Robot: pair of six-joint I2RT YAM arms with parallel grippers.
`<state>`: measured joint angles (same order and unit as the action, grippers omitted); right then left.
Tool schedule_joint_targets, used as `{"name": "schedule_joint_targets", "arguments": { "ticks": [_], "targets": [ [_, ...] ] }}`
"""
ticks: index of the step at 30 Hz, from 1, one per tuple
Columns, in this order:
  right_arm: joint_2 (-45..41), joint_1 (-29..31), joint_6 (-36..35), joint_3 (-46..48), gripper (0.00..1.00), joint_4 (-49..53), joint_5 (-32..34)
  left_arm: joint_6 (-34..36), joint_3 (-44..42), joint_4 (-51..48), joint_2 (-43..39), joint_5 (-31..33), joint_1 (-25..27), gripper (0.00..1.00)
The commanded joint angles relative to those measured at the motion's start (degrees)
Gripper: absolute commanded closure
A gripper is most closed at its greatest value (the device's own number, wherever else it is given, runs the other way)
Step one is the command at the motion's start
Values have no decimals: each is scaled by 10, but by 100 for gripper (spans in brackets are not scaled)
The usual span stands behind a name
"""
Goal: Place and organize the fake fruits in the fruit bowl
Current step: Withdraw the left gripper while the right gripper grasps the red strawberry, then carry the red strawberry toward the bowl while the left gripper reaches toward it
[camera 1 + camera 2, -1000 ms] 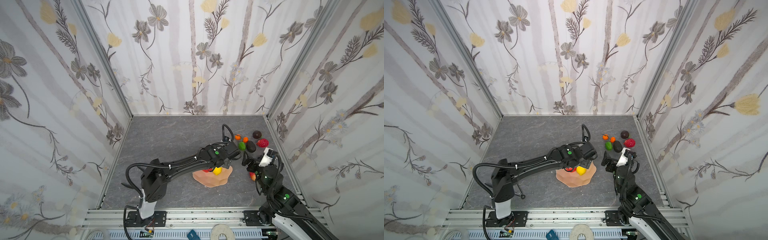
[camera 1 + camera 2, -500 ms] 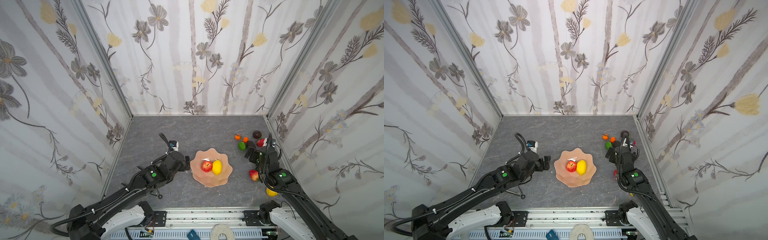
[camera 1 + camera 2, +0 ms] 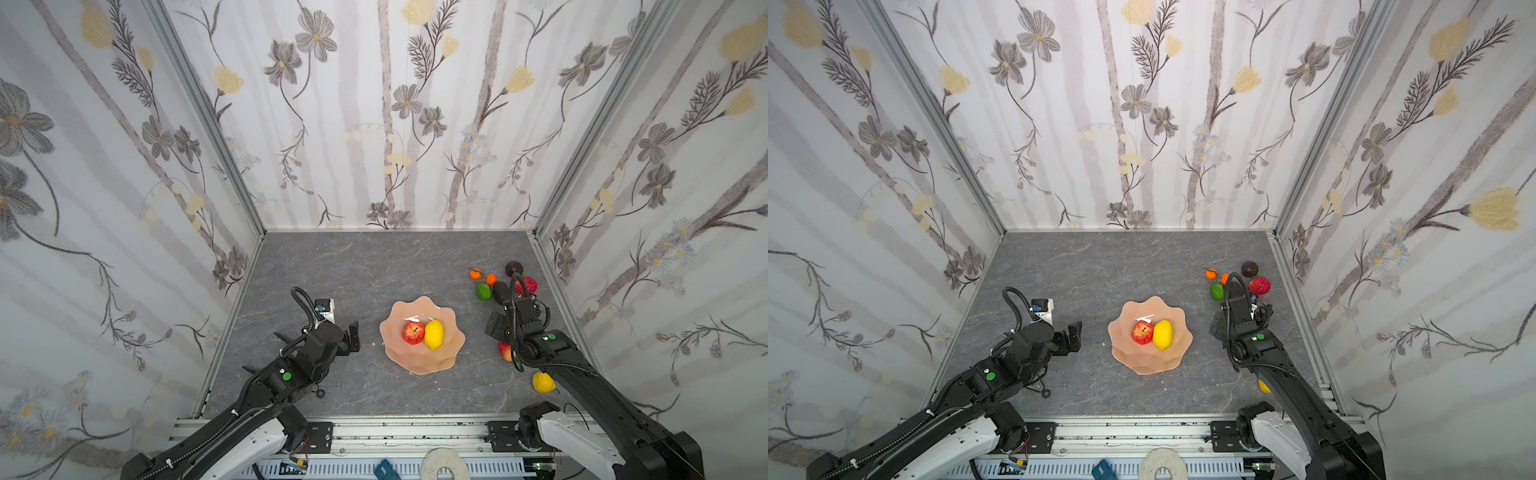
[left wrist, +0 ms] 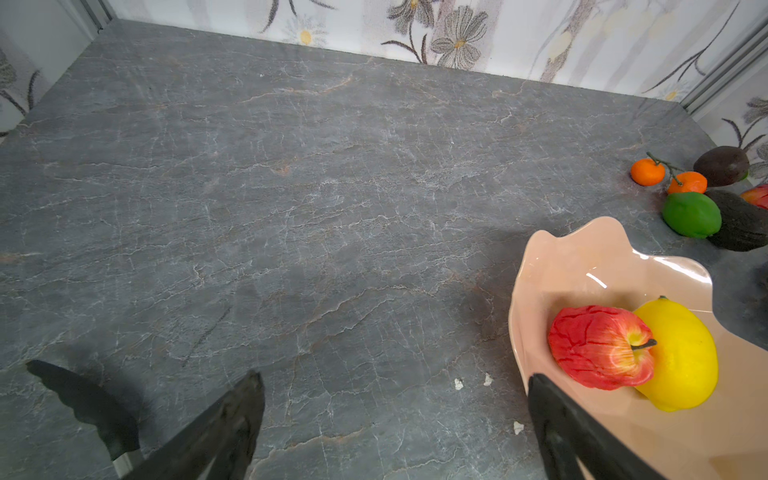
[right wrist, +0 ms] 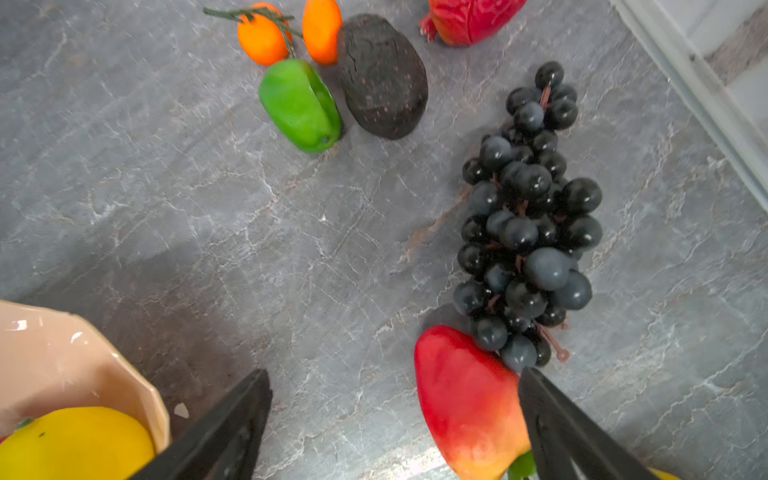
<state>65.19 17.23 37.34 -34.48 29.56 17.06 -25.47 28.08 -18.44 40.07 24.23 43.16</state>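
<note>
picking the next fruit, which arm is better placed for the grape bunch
Right. The right arm hangs with open jaws close by the grape bunch; the left arm sits across the fruit bowl from it.

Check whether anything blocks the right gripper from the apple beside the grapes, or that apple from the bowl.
Nothing visible does. The open right gripper hangs at the apple; the grape bunch touches only its far side. Bare table reaches the fruit bowl.

1. Fruit bowl (image 3: pixel 417 362): pale peach, wavy-rimmed, upright, lower centre in both top views.
2. Inside it, touching: red apple (image 3: pixel 412 333), yellow lemon (image 3: pixel 434 334).
3. Outside, to the bowl's right: two oranges (image 3: pixel 475 274), green lime (image 3: pixel 483 291), dark avocados (image 3: pixel 514 268), pomegranate (image 3: pixel 527 286), grape bunch (image 5: pixel 525 220), second apple (image 5: pixel 461 399), yellow pear (image 3: pixel 543 382).
</note>
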Motion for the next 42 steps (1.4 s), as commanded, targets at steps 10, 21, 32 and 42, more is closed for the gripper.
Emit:
{"name": "schedule_joint_targets", "arguments": {
  "ticks": [10,21,32,42],
  "targets": [
    [54,-4,70,40,4,-3,14,12,-20,-3,-62,45,-2,0],
    [69,6,61,45,11,-29,-33,11,-21,-9,-61,56,-2,0],
    [100,51,73,43,18,-50,-34,18,-23,-6,-48,71,-2,0],
    [103,62,72,55,27,-80,-27,30,-34,12,-53,62,-2,0]
  ]
}}
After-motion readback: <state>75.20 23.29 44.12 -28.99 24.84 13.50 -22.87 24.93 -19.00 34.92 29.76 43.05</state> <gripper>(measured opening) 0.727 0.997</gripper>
